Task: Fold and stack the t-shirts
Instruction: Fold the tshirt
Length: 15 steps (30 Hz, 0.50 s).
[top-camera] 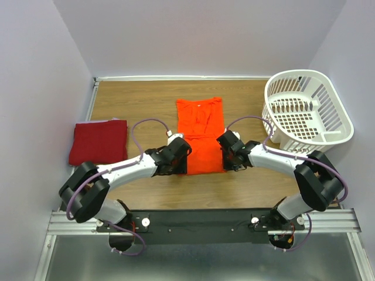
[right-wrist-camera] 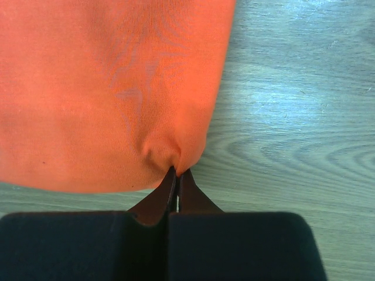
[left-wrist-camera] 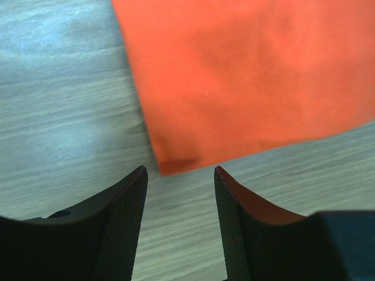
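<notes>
While the right hand [right-wrist-camera: 177, 172] sits clamped tight, its two fingers pressed together, look what it has got: a pinch of the orange-red t-shirt [right-wrist-camera: 105, 88], right at the near right corner of the hem. The cloth puckers into a little bunch just where the tips bite, and the rest of that edge lies flat on the bench [right-wrist-camera: 293, 117].

Over to the left hand [left-wrist-camera: 180, 171], and it is a different story. The jaws stand apart with a clear gap between them, holding nothing. The near left corner of the orange-red t-shirt [left-wrist-camera: 246, 82] lies just ahead of the fingertips, pointing into that gap. Whether the tips brush the cloth, I cannot tell.

From the top camera, the orange-red t-shirt [top-camera: 200, 132] lies in the middle of the bench [top-camera: 146, 99] as a long narrow strip, collar at the far end, near hem between the two hands. The left hand [top-camera: 180, 157] is at its near left corner, the right hand [top-camera: 227, 153] at its near right.

One container on show: the white laundry basket [top-camera: 296, 74] at the far right of the bench, upright, its own lattice floor showing through from above. Neither shirt touches it.

The count, then: two t-shirts, with the crimson t-shirt [top-camera: 98, 142] folded into a neat square at the left side of the bench, well apart from the orange-red one. One basket. Two hands, one gripping, one open.
</notes>
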Each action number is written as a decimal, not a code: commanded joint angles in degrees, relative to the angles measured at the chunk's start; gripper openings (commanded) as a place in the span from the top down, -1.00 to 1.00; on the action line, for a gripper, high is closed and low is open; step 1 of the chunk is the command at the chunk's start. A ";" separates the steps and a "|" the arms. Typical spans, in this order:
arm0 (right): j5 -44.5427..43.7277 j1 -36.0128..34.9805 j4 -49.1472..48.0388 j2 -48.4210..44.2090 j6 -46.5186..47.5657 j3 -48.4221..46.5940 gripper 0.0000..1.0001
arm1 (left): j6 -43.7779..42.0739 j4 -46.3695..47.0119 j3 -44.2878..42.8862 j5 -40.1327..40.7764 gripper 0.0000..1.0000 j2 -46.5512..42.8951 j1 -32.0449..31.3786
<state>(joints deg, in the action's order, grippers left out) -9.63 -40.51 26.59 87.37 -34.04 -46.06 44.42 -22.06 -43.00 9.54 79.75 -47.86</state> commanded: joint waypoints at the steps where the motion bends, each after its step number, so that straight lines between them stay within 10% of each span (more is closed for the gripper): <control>1: -0.92 -0.97 4.70 3.33 0.12 3.52 0.99 | 1.45 -3.77 -2.96 5.04 -0.14 3.57 -0.92; 15: -0.66 -0.97 3.38 1.92 0.56 4.75 0.99 | 1.72 -4.57 -4.55 5.75 -0.14 12.18 -2.42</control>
<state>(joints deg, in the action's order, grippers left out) -9.76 -40.56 25.43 86.48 -33.93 -45.01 45.34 -26.48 -47.81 13.82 88.49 -49.30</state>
